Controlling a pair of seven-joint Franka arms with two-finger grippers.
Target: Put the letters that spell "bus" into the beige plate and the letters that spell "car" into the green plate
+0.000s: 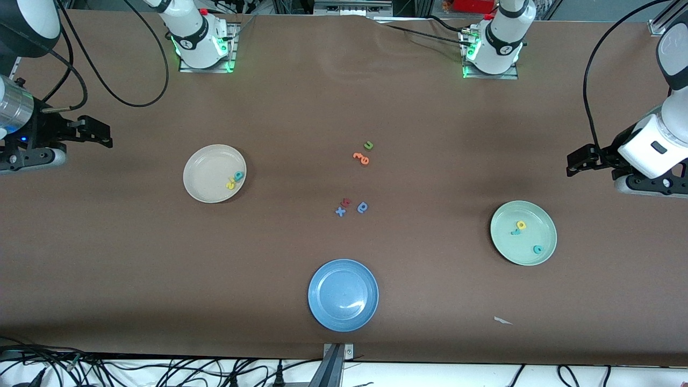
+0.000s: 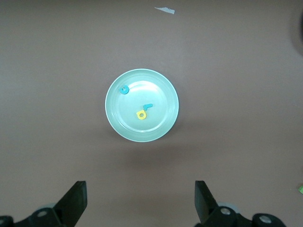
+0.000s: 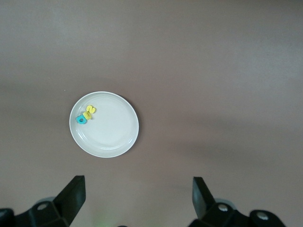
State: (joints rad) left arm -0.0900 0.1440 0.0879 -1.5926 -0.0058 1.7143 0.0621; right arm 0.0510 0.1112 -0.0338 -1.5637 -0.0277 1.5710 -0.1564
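The beige plate (image 1: 204, 166) (image 3: 113, 135) holds the teal b (image 1: 238, 176) (image 3: 82, 119) and, touching it, the yellow u and s (image 1: 230, 184) (image 3: 90, 111). The green plate (image 1: 543, 226) (image 2: 161, 94) holds the yellow a (image 1: 521, 225) (image 2: 140, 115), the thin teal r (image 1: 515, 232) (image 2: 148, 107) and the teal c (image 1: 537, 249) (image 2: 124, 90). My right gripper (image 1: 105, 135) (image 3: 138, 201) hangs open and empty over the right arm's end of the table. My left gripper (image 1: 572, 164) (image 2: 140, 203) hangs open and empty over the left arm's end.
A blue plate (image 1: 328, 279) stands empty near the front edge. Mid-table lie a green u (image 1: 368, 145), orange letters (image 1: 361, 157), a blue x (image 1: 340, 212), a red letter (image 1: 346, 202) and a blue looped letter (image 1: 363, 207). A paper scrap (image 1: 502, 321) (image 2: 164, 10) lies nearer the camera than the green plate.
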